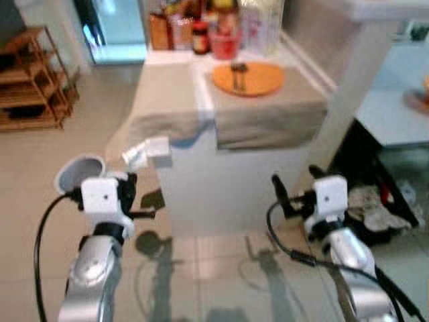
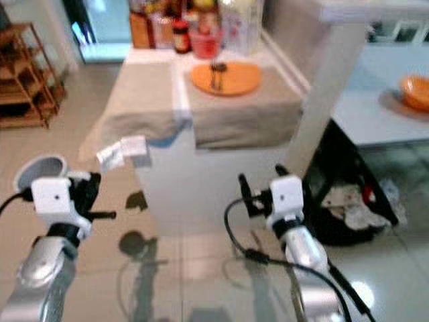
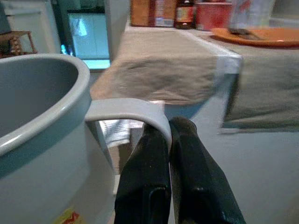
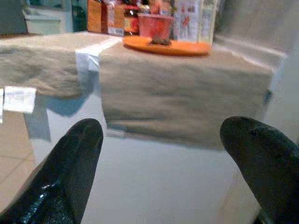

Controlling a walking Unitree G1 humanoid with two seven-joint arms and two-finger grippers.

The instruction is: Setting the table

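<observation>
Gripping one mug (image 3: 42, 140), left gripper (image 3: 170, 130)

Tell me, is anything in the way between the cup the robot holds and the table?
Nothing visible is. The left gripper holds the grey cup by its handle, with bare floor up to the table. On top, the beige cloth beside the orange plate looks free.
</observation>
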